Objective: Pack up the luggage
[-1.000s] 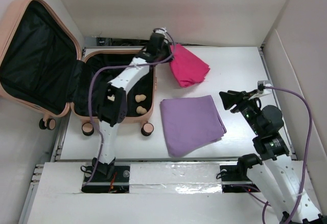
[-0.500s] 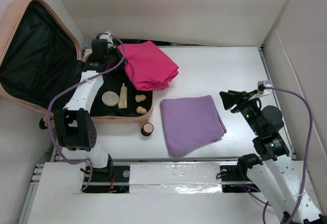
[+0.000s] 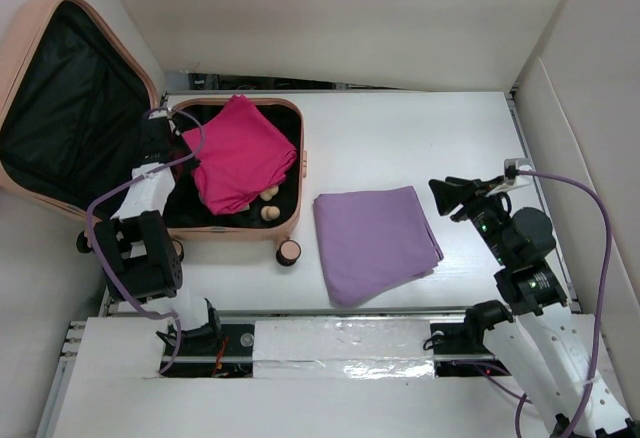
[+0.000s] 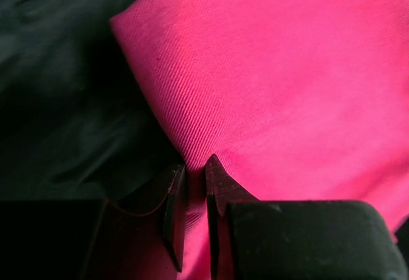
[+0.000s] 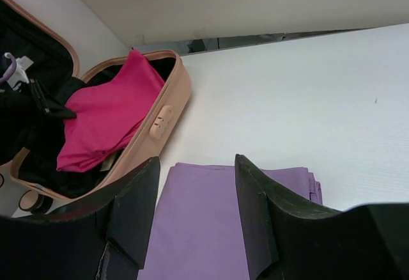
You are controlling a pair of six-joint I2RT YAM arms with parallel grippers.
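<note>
Two cloths are in view. A pink cloth (image 3: 240,158) lies in the base half of the open luggage (image 3: 298,188) at the left of the table (image 3: 450,138), its edge pinched in the closed left gripper (image 4: 195,168). A purple cloth (image 3: 375,243) lies flat beside the luggage. The right gripper (image 5: 197,162) hangs open, holding nothing.

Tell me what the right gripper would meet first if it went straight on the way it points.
Probably the folded purple cloth: the right gripper points left at its near edge. Depth is unclear; if it passes above the cloth, the open luggage comes next.
</note>
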